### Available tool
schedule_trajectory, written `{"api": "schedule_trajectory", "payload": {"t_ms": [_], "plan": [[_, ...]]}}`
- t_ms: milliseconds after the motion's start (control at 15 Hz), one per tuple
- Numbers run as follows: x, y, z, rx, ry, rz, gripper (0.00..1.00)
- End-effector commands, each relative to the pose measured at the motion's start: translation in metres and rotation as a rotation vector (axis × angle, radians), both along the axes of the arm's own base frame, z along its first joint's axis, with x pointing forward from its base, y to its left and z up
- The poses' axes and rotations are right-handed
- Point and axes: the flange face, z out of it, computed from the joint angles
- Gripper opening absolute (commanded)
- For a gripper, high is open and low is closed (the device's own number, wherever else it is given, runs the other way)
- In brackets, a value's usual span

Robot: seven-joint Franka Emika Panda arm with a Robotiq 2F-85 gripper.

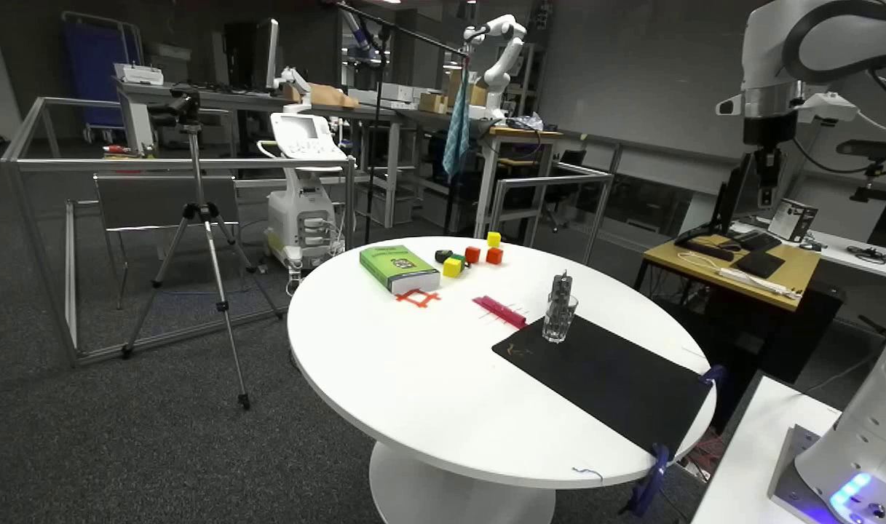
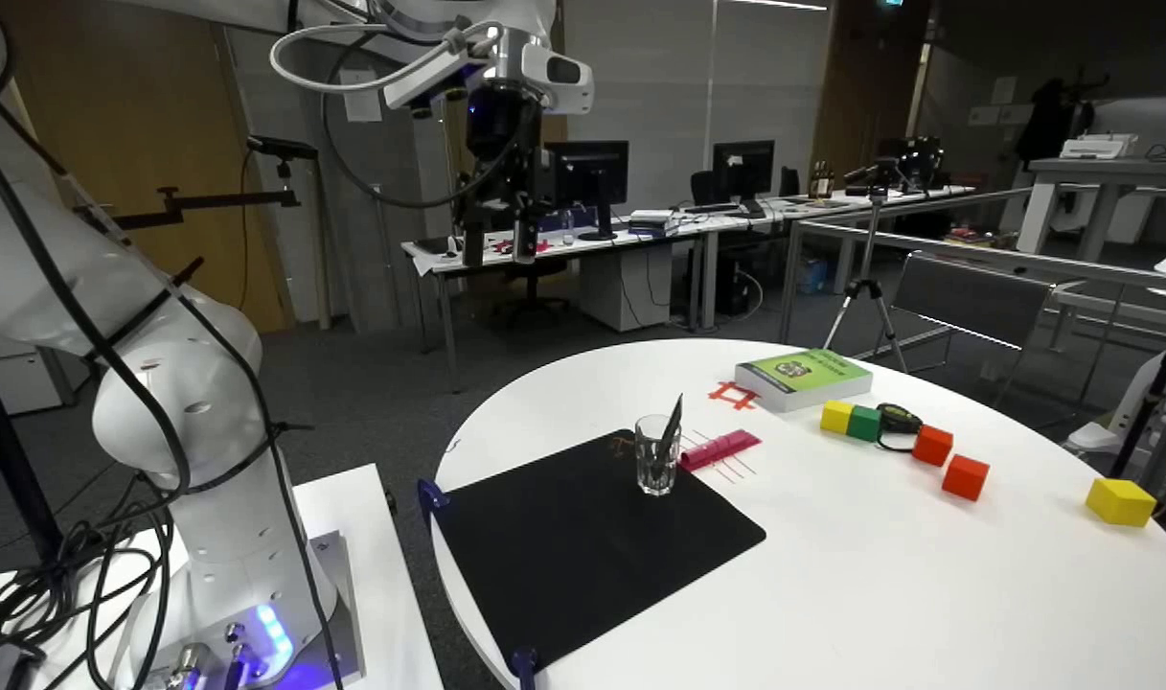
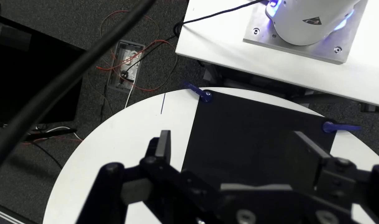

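Note:
My gripper (image 3: 230, 140) is open and empty. It hangs high above the black mat (image 3: 248, 133) on the round white table and touches nothing. It also shows in both exterior views (image 1: 768, 195) (image 2: 498, 251). A clear glass (image 1: 555, 331) stands upright on the mat near its inner edge, with a dark slim object (image 1: 560, 290) leaning in it. The glass (image 2: 655, 474) also shows in an exterior view, but not in the wrist view. A pink-red strip (image 2: 721, 448) lies beside the mat, with thin lines on the table around it.
A thick green book (image 2: 801, 376) lies by a red tape outline (image 2: 733, 394). Red cubes (image 2: 966, 477), yellow cubes (image 2: 1121, 502), a green cube (image 2: 864, 423) and a black coiled item (image 2: 897, 420) lie beyond. Blue clamps (image 3: 205, 95) grip the mat's table edge. A black cable crosses the wrist view.

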Motion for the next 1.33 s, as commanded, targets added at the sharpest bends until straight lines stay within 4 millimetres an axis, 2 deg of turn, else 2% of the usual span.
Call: {"api": "schedule_trajectory", "payload": {"t_ms": [0, 333, 600, 800, 1000, 1133, 1267], "plan": [[0.004, 0.0, 0.004, 0.05, -0.083, 0.011, 1.0], [0.037, -0.001, 0.016, 0.206, -0.298, -0.063, 1.0], [0.071, 0.002, 0.011, 0.218, -0.43, -0.04, 1.0], [0.101, 0.008, -0.009, 0.2, -0.481, -0.01, 1.0], [0.133, 0.018, -0.041, 0.195, -0.492, 0.017, 1.0], [0.151, 0.023, -0.064, 0.169, -0.453, 0.016, 1.0], [0.161, 0.024, -0.085, 0.118, -0.32, 0.018, 1.0]]}}
